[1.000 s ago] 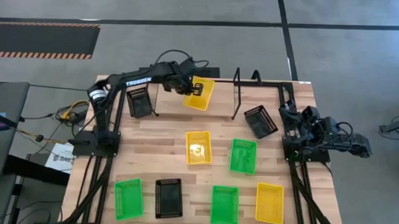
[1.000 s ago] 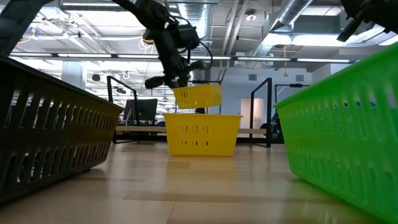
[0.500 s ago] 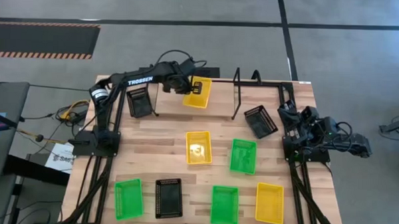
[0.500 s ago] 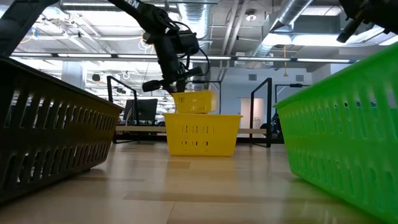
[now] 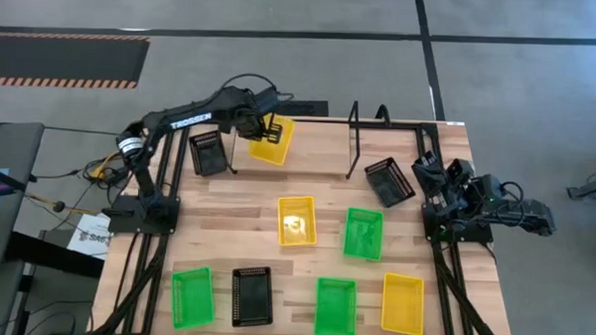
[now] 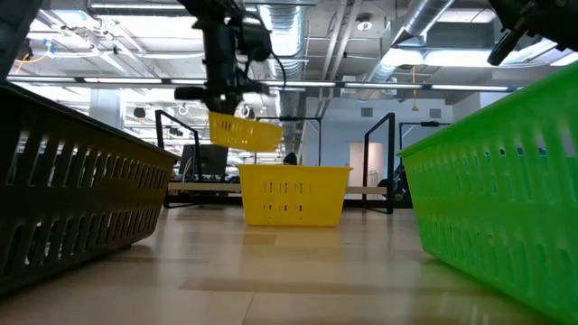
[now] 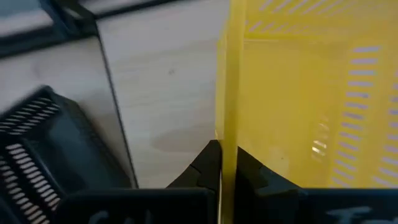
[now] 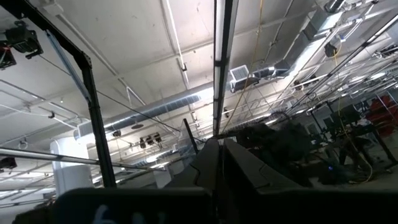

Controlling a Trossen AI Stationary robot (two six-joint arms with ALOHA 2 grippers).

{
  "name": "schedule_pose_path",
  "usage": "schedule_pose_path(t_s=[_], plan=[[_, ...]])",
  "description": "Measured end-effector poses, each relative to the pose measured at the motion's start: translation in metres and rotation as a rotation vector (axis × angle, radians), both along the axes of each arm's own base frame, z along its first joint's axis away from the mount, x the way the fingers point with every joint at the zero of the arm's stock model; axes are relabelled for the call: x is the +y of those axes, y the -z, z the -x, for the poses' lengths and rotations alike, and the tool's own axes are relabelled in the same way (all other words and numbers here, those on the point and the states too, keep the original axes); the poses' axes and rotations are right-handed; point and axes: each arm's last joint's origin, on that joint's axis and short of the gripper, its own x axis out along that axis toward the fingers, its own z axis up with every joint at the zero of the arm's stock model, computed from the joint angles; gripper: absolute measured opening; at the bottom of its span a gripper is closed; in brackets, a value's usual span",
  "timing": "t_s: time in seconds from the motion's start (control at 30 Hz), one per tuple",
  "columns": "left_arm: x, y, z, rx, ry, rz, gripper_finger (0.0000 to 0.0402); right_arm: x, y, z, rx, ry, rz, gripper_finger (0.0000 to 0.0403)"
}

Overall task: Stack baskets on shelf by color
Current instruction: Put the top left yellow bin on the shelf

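**A:** so the left gripper (image 7: pixel 219 163) has its fingers pinched tight on the side wall of a yellow basket (image 5: pixel 270 141), holding it clear above the shelf (image 5: pixel 323 153). The basket hangs away from the fingers toward the shelf's middle, a bit tilted

**B:** and the black basket (image 5: pixel 207 150) on the table sits just beside it on the arm's side, so I'd guess the next bay along is where it drops. Left arm is way nearer

**A:** yeah, the right gripper (image 5: pixel 424 174) is parked at the table's right edge, fingers near closed on nothing, its camera facing the ceiling

**B:** low view (image 6: pixel 244 132) shows the tilt and the air gap; the top-down one hides that
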Motion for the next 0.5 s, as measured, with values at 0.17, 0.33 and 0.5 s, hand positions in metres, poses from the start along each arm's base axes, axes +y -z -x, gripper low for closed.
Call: schedule_pose_path(t_s=[0.17, 0.33, 0.5], plan=[[-0.007, -0.011, 0.017, -0.015, -0.043, -0.037, 0.0, 0.0, 0.0, 0.0, 0.002, 0.004, 0.005, 0.0047], [-0.019, 0.009, 0.035, -0.018, -0.084, 0.001, 0.0, 0.0, 0.0, 0.0, 0.002, 0.004, 0.005, 0.0047], [-0.024, 0.025, 0.047, -0.162, -0.14, -0.014, 0.0, 0.0, 0.0, 0.0, 0.002, 0.004, 0.005, 0.0047]])
